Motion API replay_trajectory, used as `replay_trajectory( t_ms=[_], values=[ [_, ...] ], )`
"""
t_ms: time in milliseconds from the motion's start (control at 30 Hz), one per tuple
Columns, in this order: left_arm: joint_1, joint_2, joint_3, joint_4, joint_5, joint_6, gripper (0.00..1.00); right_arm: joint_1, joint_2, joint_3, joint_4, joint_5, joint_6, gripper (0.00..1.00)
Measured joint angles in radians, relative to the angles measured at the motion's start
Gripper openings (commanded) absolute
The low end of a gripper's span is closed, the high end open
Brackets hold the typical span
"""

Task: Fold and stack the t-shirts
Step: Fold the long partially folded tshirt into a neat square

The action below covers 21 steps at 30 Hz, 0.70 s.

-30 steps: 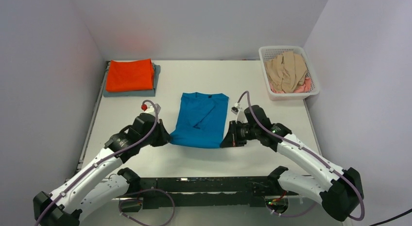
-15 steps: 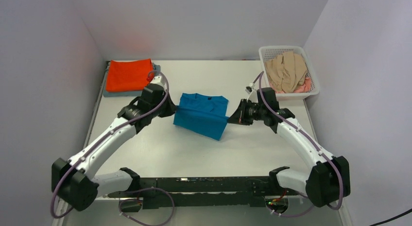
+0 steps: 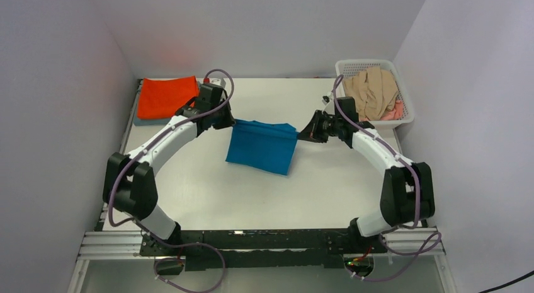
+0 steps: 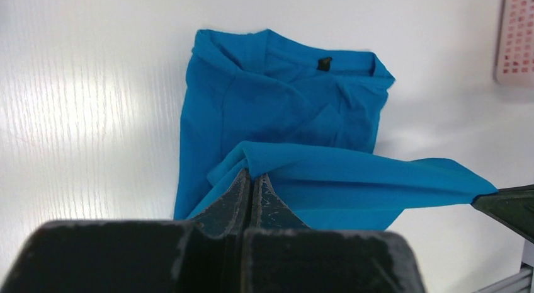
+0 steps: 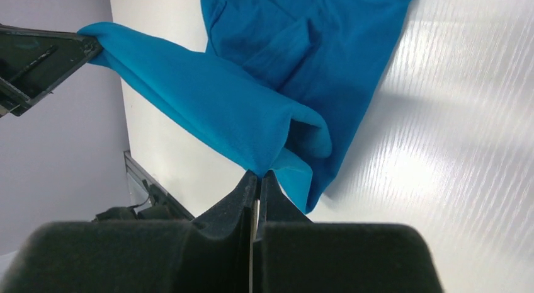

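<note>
The teal-blue t-shirt (image 3: 261, 148) lies mid-table, its near hem lifted and carried over towards the collar end. My left gripper (image 3: 230, 123) is shut on the hem's left corner (image 4: 252, 167). My right gripper (image 3: 301, 134) is shut on the hem's right corner (image 5: 261, 167). The hem hangs stretched between them above the rest of the shirt (image 4: 277, 104). A folded orange t-shirt (image 3: 165, 96) lies on a folded grey t-shirt (image 3: 142, 121) at the back left. Beige (image 3: 371, 91) and pink (image 3: 395, 110) t-shirts lie crumpled in the basket.
A white lattice basket (image 3: 406, 120) stands at the back right, close behind my right arm. Grey walls close in the table on the left, back and right. The basket's edge shows in the left wrist view (image 4: 517, 34).
Both grippers have carried the teal shirt's near hem up and away from the table's near side towards the collar, folding the shirt over itself. Both arms are now stretched far out.
</note>
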Motion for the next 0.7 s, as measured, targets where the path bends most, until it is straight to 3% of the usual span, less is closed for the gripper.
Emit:
replay_trajectory(
  t_ms=[433, 533, 567, 600, 633, 700],
  values=[
    [0.061, 0.221, 0.116, -0.002, 0.042, 0.013, 0.0, -0.01, 0.263, 0.106, 0.09, -0.005, -0.008, 0.0],
    [0.066, 0.271, 0.15, -0.003, 0.045, 0.018, 0.0, -0.012, 0.324, 0.14, 0.101, 0.007, -0.008, 0.04],
    [0.068, 0.286, 0.16, -0.004, 0.047, 0.02, 0.0, -0.013, 0.346, 0.154, 0.106, 0.014, -0.008, 0.1],
    [0.07, 0.302, 0.169, -0.005, 0.05, 0.021, 0.08, -0.013, 0.369, 0.168, 0.111, 0.019, -0.008, 0.16],
    [0.072, 0.319, 0.183, -0.009, 0.055, 0.021, 0.27, -0.013, 0.385, 0.179, 0.113, 0.023, -0.007, 0.26],
    [0.077, 0.347, 0.206, -0.016, 0.055, 0.027, 0.65, -0.016, 0.418, 0.204, 0.111, 0.046, -0.013, 0.63]
  ],
)
